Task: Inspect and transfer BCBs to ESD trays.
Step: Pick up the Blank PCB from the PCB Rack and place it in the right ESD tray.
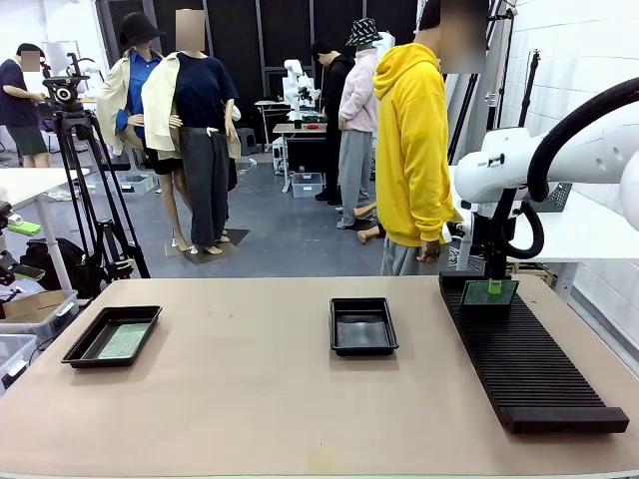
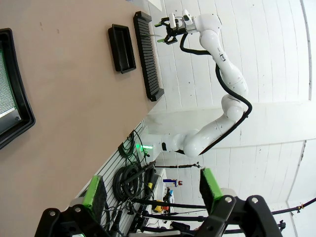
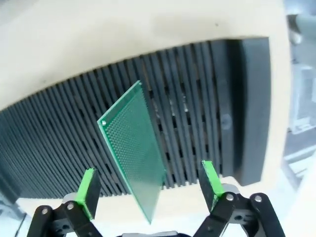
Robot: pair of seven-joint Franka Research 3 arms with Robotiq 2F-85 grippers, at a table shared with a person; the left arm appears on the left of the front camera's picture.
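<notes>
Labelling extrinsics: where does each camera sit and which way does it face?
Front: between the arms, facing across the table at a person in yellow; right arm shows.
Left wrist: rolled sideways, along the open left gripper over the table.
Right wrist: down past the open right gripper at a circuit board in the slotted rack.
All show the rack.

Tan table (image 1: 250, 409), left tray (image 1: 82, 342), middle tray (image 1: 363, 328), ribbed rack (image 1: 529, 379)

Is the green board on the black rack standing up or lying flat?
Standing up. The green board sits on its edge in the black rack, leaning a little, with the open right pincer around it.
</notes>
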